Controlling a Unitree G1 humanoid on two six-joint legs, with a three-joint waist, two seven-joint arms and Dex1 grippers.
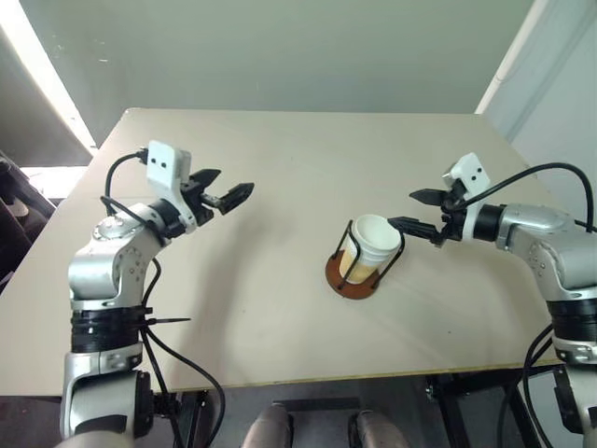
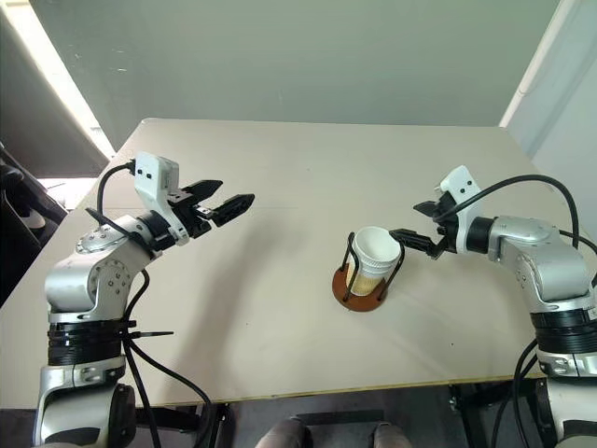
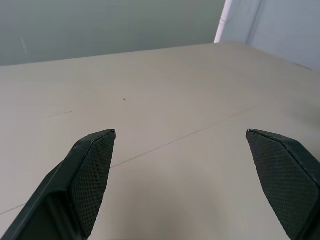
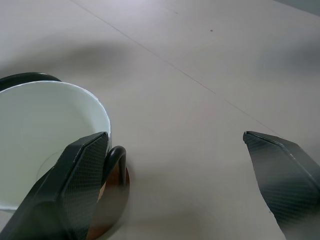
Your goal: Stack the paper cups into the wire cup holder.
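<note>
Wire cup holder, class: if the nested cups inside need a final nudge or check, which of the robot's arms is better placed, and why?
Probably the right. The right gripper hangs open right beside the paper cups in the wire cup holder, while the left gripper, also open, hangs far across the table.

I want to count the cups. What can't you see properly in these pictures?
- How many paper cups are nested: head views, the stacked walls hide each other.
- The wire cup holder base: mostly covered by the cups.
- Cup bottom: right wrist view, cut off by the edge and a finger of the right gripper.
</note>
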